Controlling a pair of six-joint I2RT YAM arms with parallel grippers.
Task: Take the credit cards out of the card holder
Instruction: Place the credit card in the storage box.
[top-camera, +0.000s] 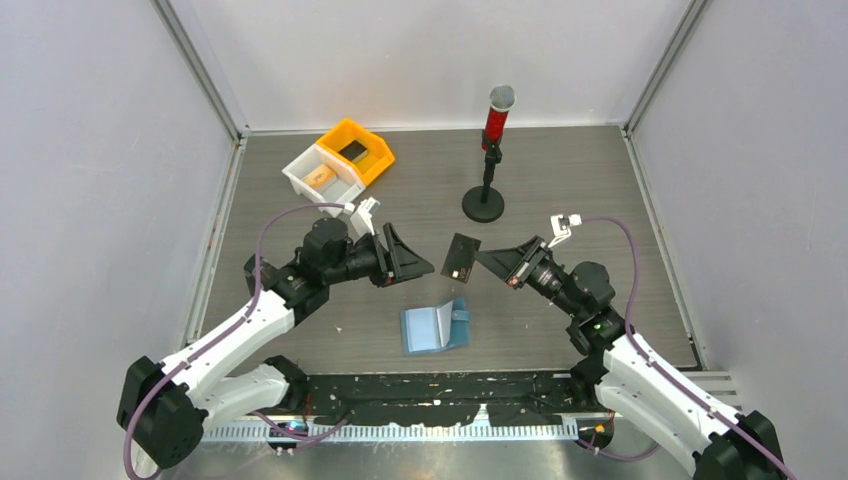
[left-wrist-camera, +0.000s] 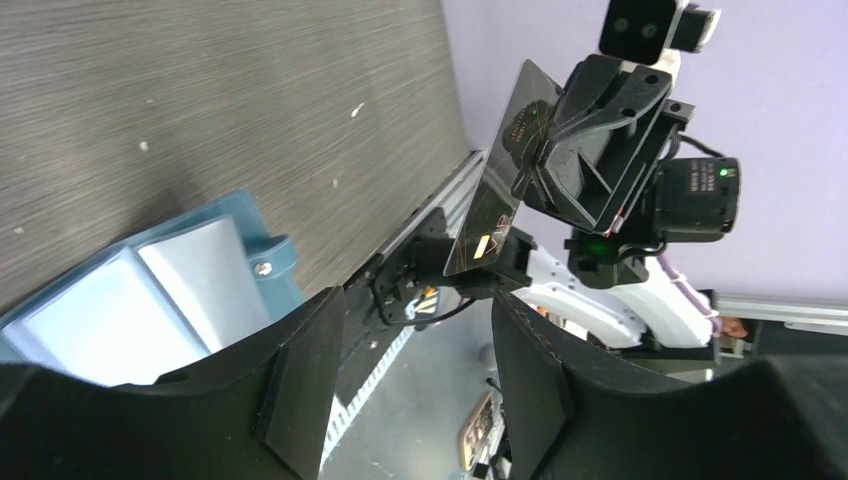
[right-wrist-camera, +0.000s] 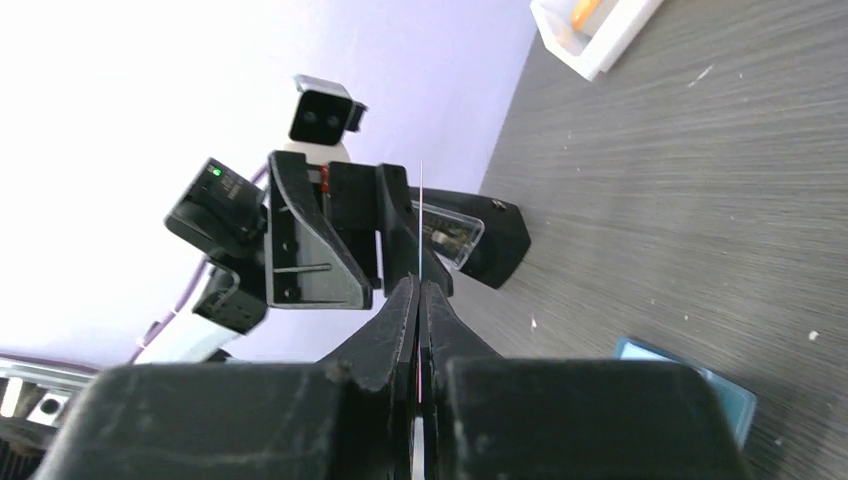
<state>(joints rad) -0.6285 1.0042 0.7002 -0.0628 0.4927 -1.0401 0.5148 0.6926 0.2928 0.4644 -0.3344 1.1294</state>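
Far-left corner of bench (top-camera: 600, 200): white bin (top-camera: 300, 172) and orange bin (top-camera: 380, 150) touching, small tan item in white one, dark flat item in orange one. Your left fingers (top-camera: 405, 252) apart, holding nothing, up off bench, pointing toward card. Card holder (top-camera: 435, 327) lies open on bench by middle of near edge, below gap between arms. Dark credit card (top-camera: 461, 257) in air, gripped by one edge, near left fingers but not touching. Your right fingers (top-camera: 507, 262) clamped on that card. Microphone stand (top-camera: 487, 150) toward far edge, centre.
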